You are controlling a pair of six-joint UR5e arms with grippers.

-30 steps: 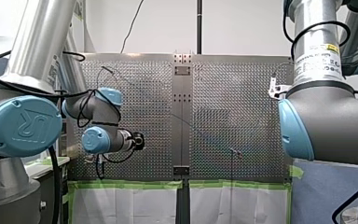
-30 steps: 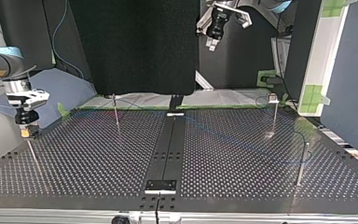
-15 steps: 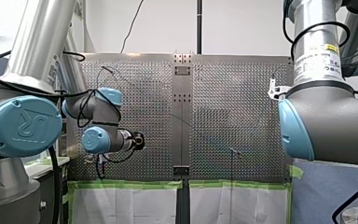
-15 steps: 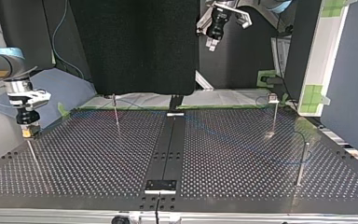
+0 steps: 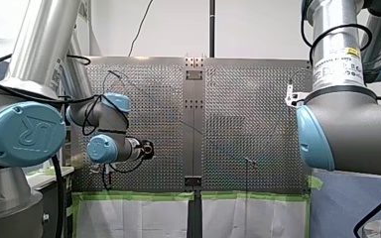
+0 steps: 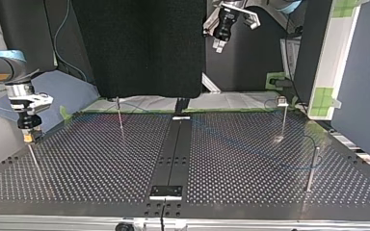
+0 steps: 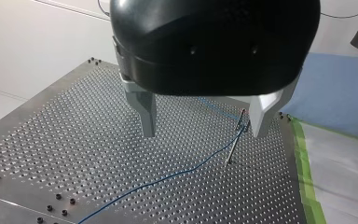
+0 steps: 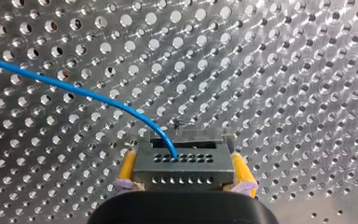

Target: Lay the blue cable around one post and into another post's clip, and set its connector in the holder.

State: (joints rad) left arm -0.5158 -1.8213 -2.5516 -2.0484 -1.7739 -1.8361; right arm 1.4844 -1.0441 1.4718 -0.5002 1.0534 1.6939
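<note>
In the right wrist view my right gripper [image 8: 182, 179] is shut, its yellow pads [image 8: 127, 168] clamped on a grey perforated connector [image 8: 182, 161]. The blue cable [image 8: 74, 91] leaves the connector's top and arcs away over the perforated plate. The top view shows that gripper [image 6: 28, 137] at the left edge, just above a thin leaning post [image 6: 33, 161]. My left gripper [image 6: 218, 44] hangs high above the table's far side. Its metal fingers [image 7: 145, 114] stand open and empty in the left wrist view, far above the cable [image 7: 177, 172] where it passes a thin post [image 7: 235, 140].
Further thin posts stand on the plate [image 6: 101, 163] in the top view: one at the back left [image 6: 119, 113], one with a small clip head at the back right [image 6: 283, 115], one at the near right [image 6: 312, 168]. A dark central rail [image 6: 173, 154] divides the plate.
My right gripper has edged very slightly with the connector still in it. My left arm has not moved.
</note>
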